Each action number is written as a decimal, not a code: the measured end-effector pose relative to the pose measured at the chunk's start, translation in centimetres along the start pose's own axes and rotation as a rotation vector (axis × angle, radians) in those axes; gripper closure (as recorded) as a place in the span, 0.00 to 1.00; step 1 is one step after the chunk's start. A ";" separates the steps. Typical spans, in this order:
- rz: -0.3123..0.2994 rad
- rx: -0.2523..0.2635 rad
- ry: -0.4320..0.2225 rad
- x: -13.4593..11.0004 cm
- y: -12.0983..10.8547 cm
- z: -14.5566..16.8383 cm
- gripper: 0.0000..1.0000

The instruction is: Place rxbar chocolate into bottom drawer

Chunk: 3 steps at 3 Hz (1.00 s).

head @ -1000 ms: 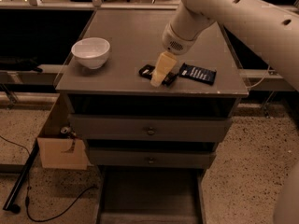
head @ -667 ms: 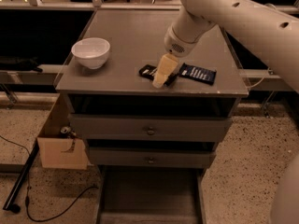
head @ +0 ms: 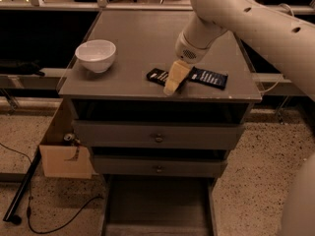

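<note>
We are looking down at a grey cabinet (head: 236, 127) with a flat tabletop (head: 147, 28). A white bowl (head: 96, 54) is sitting near the tabletop's left side, and we are using it as our marker.

The rxbar chocolate (head: 157, 75) is lying flat on the tabletop. It is well to the right of the bowl and a bit nearer the front edge than the bowl. Only the end nearest the bowl is showing, because our hand (head: 172, 85) is covering the rest. The hand is pale yellow and is pointing down at the tabletop, just past that end of the bar. The hand is not grasping the bar, but we cannot tell if it is clenched or let loose.

A navy blue bar (head: 209, 77) is lying flat on the far side of the hand from the bowl. Our big pale arm (head: 246, 18) is coming in from the upper right, far from the bowl.

Lower than the bowl, two upper drawers (head: 158, 138) with round knobs are sitting in the cabinet front. The bottom drawer (head: 157, 210) is standing pulled out under them. A cardboard box (head: 64, 156) is standing on the floor right under the bowl, against the cabinet's side.
</note>
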State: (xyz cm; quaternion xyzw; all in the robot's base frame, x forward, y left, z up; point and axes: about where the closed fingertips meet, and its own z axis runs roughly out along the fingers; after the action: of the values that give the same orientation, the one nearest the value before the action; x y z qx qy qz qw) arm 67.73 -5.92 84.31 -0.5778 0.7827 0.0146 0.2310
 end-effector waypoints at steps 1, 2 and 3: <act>0.019 -0.026 0.030 1.5 0.2 2.0 0.00; 0.019 -0.026 0.030 1.5 0.2 2.0 0.01; 0.019 -0.026 0.030 1.5 0.2 2.0 0.23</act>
State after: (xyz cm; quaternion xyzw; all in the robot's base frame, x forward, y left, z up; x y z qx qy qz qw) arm 67.92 -6.60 81.87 -0.5736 0.7911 0.0184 0.2118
